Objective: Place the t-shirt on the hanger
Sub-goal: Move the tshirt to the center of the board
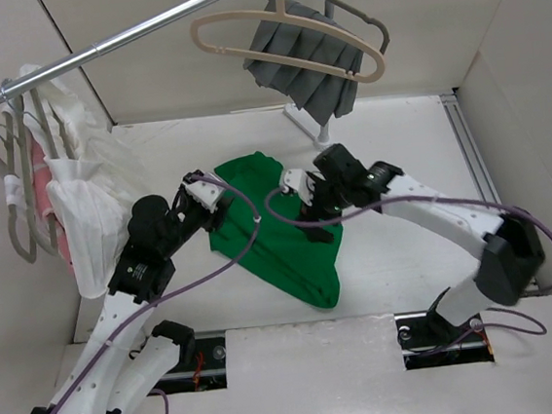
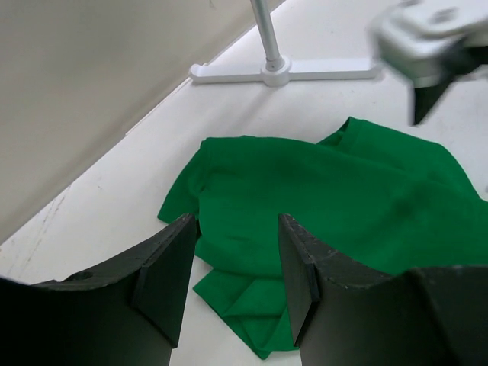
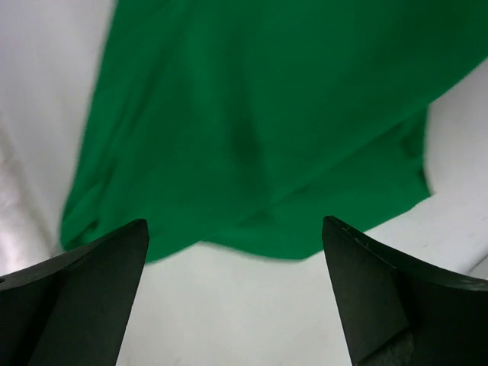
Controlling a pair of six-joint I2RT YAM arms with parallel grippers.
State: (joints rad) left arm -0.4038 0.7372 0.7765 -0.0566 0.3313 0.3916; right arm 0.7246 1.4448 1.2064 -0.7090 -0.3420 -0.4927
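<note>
The bright green t-shirt (image 1: 274,232) lies crumpled on the white table, spread from back left to front right. The beige hanger (image 1: 274,33) hangs empty from the rail at the back. My left gripper (image 1: 211,194) hovers over the shirt's left edge. In the left wrist view the gripper (image 2: 232,267) is partly open, and a folded corner of the t-shirt (image 2: 305,198) lies on the table below the gap. My right gripper (image 1: 306,196) sits above the shirt's upper right part. It stands wide open (image 3: 235,225) over the t-shirt (image 3: 252,114), near its edge.
A metal rail (image 1: 132,33) crosses the back left. A grey hanger with grey pleated cloth (image 1: 311,62) hangs beside the beige one. White and pink garments (image 1: 80,201) hang at the left. The rack's white foot (image 2: 274,72) stands behind the shirt. Walls enclose three sides.
</note>
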